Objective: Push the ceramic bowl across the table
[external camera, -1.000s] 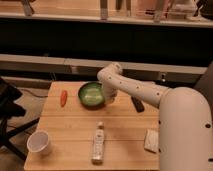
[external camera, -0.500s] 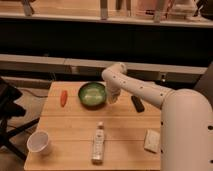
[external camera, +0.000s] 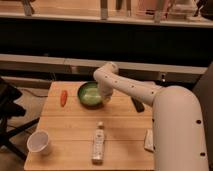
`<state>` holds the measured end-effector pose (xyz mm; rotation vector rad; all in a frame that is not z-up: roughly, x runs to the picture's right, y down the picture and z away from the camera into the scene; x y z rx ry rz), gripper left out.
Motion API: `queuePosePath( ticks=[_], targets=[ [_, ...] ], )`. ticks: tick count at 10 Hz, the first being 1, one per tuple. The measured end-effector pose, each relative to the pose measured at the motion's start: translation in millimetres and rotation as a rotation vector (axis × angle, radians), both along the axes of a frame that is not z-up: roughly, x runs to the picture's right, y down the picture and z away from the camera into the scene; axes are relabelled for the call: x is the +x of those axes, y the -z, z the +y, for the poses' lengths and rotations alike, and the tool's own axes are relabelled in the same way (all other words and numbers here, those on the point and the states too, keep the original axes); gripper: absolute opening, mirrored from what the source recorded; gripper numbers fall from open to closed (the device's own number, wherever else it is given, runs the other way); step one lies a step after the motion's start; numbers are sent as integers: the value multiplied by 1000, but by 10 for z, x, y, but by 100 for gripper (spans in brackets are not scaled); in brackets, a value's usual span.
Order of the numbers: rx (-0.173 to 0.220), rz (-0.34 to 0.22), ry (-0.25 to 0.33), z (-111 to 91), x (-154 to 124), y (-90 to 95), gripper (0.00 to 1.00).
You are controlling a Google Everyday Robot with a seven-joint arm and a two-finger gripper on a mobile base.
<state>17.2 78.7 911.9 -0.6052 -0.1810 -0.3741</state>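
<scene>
The green ceramic bowl [external camera: 89, 95] sits on the far middle of the light wooden slatted table [external camera: 70, 127]. My white arm reaches in from the right, bends at its elbow above the table's far edge and points down. The gripper [external camera: 106, 98] hangs at the bowl's right rim, touching it or very close to it. The inside of the bowl looks pale and empty.
An orange carrot-like thing [external camera: 63, 98] lies left of the bowl. A white paper cup [external camera: 39, 142] stands at the near left corner. A bottle [external camera: 98, 145] lies at the near middle. A dark object [external camera: 137, 104] and a white packet [external camera: 148, 140] lie to the right. A black chair [external camera: 7, 107] stands on the left.
The arm swung a little right, away from the bowl, then back left to the bowl's right rim. The bowl has hardly moved, at most slightly left.
</scene>
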Motion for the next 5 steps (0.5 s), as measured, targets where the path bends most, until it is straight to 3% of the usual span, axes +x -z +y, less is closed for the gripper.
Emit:
queuePosePath(
  ticks=[3, 5],
  targets=[
    [-14, 9, -44, 27, 384, -20, 0],
    [-23, 13, -65, 43, 458, -33, 0]
  ],
)
